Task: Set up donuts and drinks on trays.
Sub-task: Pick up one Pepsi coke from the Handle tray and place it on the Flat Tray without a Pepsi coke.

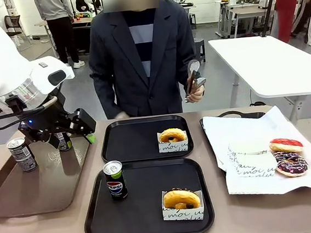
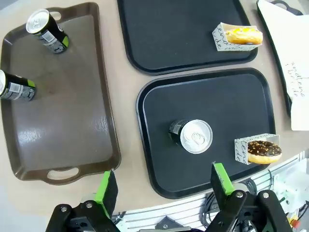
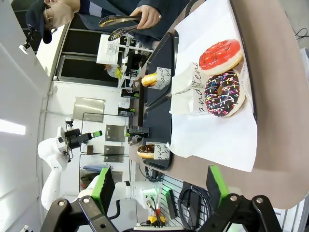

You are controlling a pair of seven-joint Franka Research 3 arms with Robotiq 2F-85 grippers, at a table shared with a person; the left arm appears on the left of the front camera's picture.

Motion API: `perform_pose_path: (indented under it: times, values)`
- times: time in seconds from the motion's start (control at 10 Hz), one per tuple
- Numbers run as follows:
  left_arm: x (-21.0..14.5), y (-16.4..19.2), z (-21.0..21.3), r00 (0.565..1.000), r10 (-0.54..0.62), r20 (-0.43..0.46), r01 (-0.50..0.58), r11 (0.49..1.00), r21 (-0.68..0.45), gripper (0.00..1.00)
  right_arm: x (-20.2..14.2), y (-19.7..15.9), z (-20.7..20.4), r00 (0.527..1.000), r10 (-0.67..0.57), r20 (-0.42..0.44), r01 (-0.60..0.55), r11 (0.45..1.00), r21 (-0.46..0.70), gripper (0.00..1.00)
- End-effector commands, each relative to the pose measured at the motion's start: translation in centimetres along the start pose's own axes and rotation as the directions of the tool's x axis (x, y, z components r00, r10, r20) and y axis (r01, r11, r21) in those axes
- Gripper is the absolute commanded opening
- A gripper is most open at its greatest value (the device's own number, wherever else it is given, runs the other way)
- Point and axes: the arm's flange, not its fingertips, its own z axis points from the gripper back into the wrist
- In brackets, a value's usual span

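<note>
Near tray at 6 o'clock done, can plus donut; far tray at 12 holds second donut, lacks drink; left gripper wide, empty.

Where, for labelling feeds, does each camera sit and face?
Front: between the arms, facing across the table to the person; left gripper shows.
Left wrist: above, looking down on the Pepsi can; own open fingers.
Right wrist: rolled sideways, low, looking over the red-iced donut; right gripper, open.
Shared: Pepsi can, front and left wrist.
</note>
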Motion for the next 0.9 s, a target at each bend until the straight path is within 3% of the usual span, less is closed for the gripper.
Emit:
perform_pose_path:
  times: [0.0,0.6,0.7,0.8]
  values:
    - [-0.2,-0.6,-0.1,1.000,-0.023,0.009,0.023,1.000,0.005,1.00,0.3,0.0,-0.1,1.000,0.017,0.026,-0.017,1.000,0.024,1.00]
    - [-0.4,-0.7,-0.1,1.000,-0.019,0.002,0.019,1.000,0.008,1.00,0.3,0.0,-0.1,1.000,0.017,0.026,-0.017,1.000,0.024,1.00]
    - [2.5,0.1,-0.9,1.000,0.028,0.009,-0.028,0.999,0.027,1.00,0.3,0.0,-0.1,1.000,0.017,0.026,-0.017,1.000,0.024,1.00]
    - [1.7,2.4,-0.8,0.991,0.122,0.056,-0.125,0.990,0.063,1.00,0.3,0.0,-0.1,1.000,0.017,0.026,-0.017,1.000,0.024,1.00]
